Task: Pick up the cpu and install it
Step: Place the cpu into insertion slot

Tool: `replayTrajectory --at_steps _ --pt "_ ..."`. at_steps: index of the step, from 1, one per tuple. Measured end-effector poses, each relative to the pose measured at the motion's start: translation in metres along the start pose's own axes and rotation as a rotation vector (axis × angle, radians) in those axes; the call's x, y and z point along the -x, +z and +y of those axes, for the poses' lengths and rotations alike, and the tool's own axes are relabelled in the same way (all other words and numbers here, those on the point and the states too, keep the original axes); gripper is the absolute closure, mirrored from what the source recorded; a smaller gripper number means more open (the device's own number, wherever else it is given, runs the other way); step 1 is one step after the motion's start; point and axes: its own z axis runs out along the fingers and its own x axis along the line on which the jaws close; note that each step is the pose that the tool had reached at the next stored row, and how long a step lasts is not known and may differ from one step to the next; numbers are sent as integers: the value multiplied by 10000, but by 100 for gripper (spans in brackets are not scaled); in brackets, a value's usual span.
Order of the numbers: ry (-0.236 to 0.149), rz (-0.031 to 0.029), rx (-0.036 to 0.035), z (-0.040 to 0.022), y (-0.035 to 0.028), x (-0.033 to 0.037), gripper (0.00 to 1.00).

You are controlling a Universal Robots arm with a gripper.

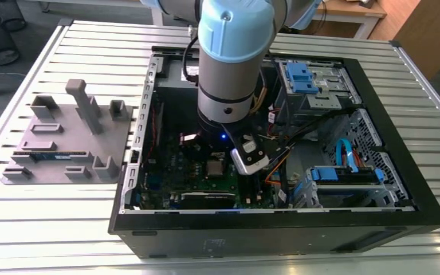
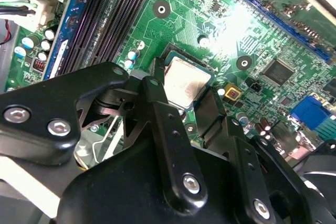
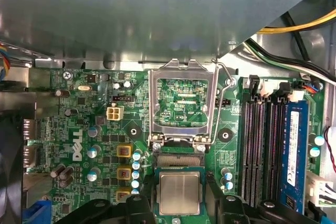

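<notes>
Item: cpu (image 3: 179,192), a small flat square chip with a brushed silvery-grey metal top, rounded corners and a thin darker edge. Being square, it has no long axis. It lies flat, metal face up, with its sides parallel to the memory slots (image 3: 260,145).

Location: at the socket on the motherboard (image 3: 79,114), just beside the hinge of the open load frame (image 3: 183,67). Whether it is fully seated cannot be told.

Holder: gripper (image 2: 184,94), matt black with bolted linkages. Its two fingers (image 2: 157,108) press against opposite sides of the cpu, pinching it.

Load frame: bright stamped steel, rectangular, tilted up, with green board visible through its window.

Motherboard: glossy green, printed with white lettering and a white logo. It carries small silver cylindrical capacitors (image 3: 136,166), square gold-coloured components (image 3: 124,151) and a white four-pin connector (image 3: 114,113).

Memory slots: long, narrow and black. An installed memory stick (image 3: 294,150), blue with a pale label, stands just beside them.

Surroundings, exterior view:
- A black computer case (image 1: 281,229) lies open on a slatted metal table (image 1: 52,229).
- A pale-blue and silver arm (image 1: 231,63) reaches down into the case.
- Blue plastic drive brackets (image 1: 300,77) sit inside the case.
- A grey fixture plate (image 1: 67,137) with blocky holders sits beside the case at the exterior view's left.
- A spare memory stick (image 1: 52,154), blue-green, stands on its long edge in holders on the fixture plate.
</notes>
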Motion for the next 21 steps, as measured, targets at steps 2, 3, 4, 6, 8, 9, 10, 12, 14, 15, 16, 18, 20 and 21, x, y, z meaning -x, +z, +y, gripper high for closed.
replayTrajectory --at_steps 2,3,4,6,8,9,10,12,14,15,16,18,20,21 --pt "0 1 -1 1 16 0 53" --pt "0 1 0 1 23 0 53" --pt "0 1 2 1 31 0 53" --pt "0 1 3 2 52 0 53" --pt "0 1 3 2 70 0 53" --pt "0 1 2 2 74 0 53" --pt "0 2 0 2 74 0 53" --pt "0 0 9 6 77 0 53" --pt "0 0 11 11 78 0 53" --pt "0 0 12 12 79 0 53" --pt "0 1 10 13 80 0 53" --pt "0 1 10 14 90 0 53" --pt "0 2 9 14 95 -1 53" --pt "0 2 7 14 95 -1 53"
